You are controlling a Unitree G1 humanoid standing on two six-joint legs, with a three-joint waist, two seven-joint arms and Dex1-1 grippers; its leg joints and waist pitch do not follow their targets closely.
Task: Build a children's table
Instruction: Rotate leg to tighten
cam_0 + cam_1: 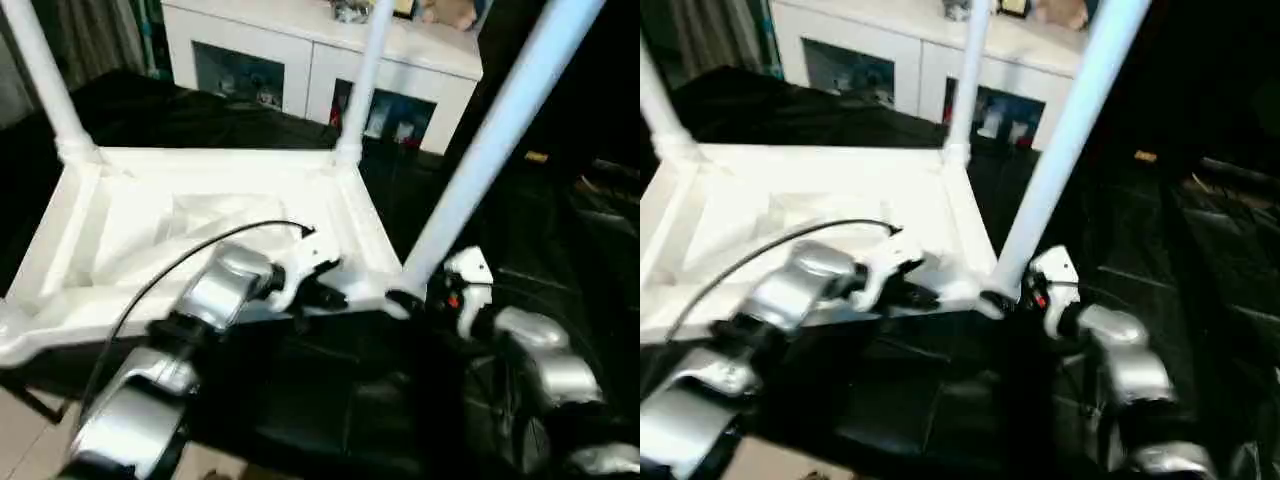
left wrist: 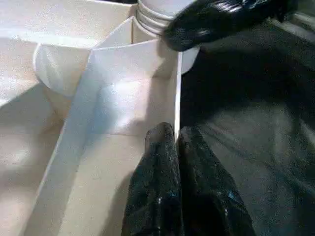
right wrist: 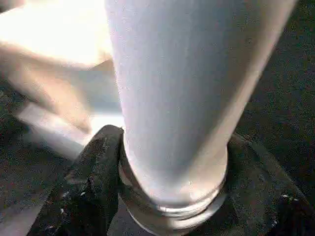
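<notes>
The children's table lies upside down on a black-covered surface, its white ribbed tabletop (image 1: 200,190) facing up. Three white legs stand in corner sockets: one at the far left (image 1: 40,70), one at the far right (image 1: 362,80), and one at the near right (image 1: 490,150). My left gripper (image 1: 325,295) is shut on the tabletop's thin near rim wall (image 2: 167,83), with one finger on each side of it. My right gripper (image 1: 415,300) clasps the base of the near right leg (image 3: 172,98) just above its socket, and its fingers (image 3: 93,182) press against both sides of the leg.
A white cabinet with glass doors (image 1: 310,50) stands behind the table. Black cloth (image 1: 300,400) covers the work surface around and in front of the tabletop. Pale floor tiles (image 1: 20,440) show at the near left. A black cable (image 1: 170,265) arcs over my left forearm.
</notes>
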